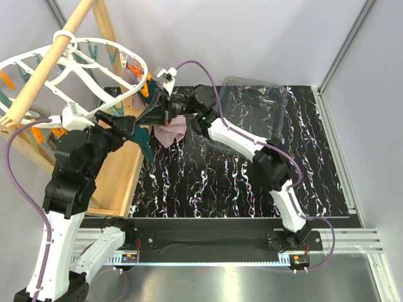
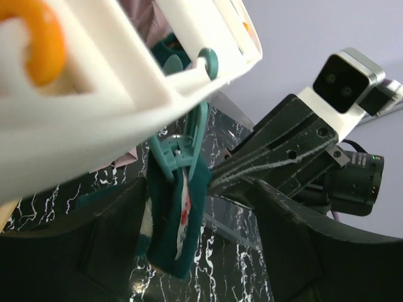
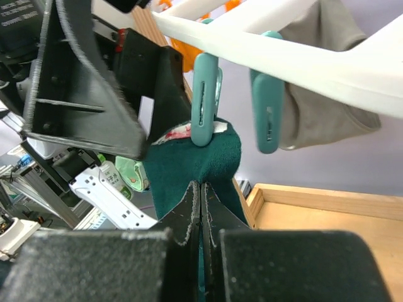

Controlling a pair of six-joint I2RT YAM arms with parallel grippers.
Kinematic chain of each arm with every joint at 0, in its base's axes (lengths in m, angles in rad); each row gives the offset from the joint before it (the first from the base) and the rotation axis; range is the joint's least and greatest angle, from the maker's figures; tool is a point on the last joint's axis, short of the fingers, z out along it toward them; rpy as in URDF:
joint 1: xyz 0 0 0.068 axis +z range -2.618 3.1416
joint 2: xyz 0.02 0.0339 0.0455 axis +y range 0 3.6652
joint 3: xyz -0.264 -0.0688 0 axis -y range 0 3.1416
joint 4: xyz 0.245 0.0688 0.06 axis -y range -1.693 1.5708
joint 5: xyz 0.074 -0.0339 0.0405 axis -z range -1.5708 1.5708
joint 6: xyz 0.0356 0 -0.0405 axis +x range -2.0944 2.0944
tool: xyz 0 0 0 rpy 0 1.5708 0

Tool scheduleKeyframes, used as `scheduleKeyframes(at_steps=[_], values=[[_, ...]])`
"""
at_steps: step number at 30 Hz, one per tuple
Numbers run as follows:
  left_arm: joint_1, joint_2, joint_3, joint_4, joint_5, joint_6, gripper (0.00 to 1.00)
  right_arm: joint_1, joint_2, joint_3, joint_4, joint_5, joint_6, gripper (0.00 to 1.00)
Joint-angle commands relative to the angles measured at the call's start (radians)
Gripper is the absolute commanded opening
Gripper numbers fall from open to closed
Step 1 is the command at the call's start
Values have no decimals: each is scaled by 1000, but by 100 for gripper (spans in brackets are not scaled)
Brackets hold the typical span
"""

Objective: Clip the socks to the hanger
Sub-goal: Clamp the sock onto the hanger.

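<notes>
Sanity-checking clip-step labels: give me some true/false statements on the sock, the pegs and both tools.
1. A teal peg on the hanger grips the sock. True.
2. The left tool is clamped on that peg. False: it is open, with the sock between its two sides.
3. The right tool is open. False: it is shut, pinching the sock.
4. A grey cloth hangs from the neighbouring teal peg. True.

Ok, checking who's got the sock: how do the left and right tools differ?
The left tool is open, the right tool shut. The left tool's fingers flank the sock without gripping; the right tool pinches its edge. Both sit near the peg under the hanger.
</notes>
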Motion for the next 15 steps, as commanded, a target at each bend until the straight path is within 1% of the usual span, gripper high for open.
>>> scheduleKeyframes(at_steps=[1, 2, 3, 4, 6, 7, 8, 11, 14, 15], values=[[-3, -26, 9, 3, 15, 4, 75, 15, 26, 57, 30, 17, 13, 1], [-1, -38, 6, -3, 10, 10, 76, 15, 31, 65, 14, 15, 11, 3], [-1, -46, 7, -9, -2, 20, 78, 15, 42, 77, 1, 17, 7, 12], [-3, -52, 4, -15, -10, 25, 81, 15, 45, 83, -31, 18, 2, 16], [-1, -80, 1, -28, -30, 42, 83, 15, 56, 100, -56, 17, -12, 23], [-1, -89, -2, -31, -33, 45, 84, 15, 57, 102, -81, 20, -16, 30], [-3, -98, -9, -31, -36, 50, 86, 15, 59, 103, -95, 24, -24, 34], [-1, -133, -31, -22, -22, 77, 86, 15, 51, 102, -160, 30, -70, 40], [-3, -160, -55, 7, 66, 109, 86, 15, 19, 80, -252, 41, -151, 41], [-3, -167, -74, 17, 117, 119, 86, 15, -5, 57, -282, 58, -211, 41]])
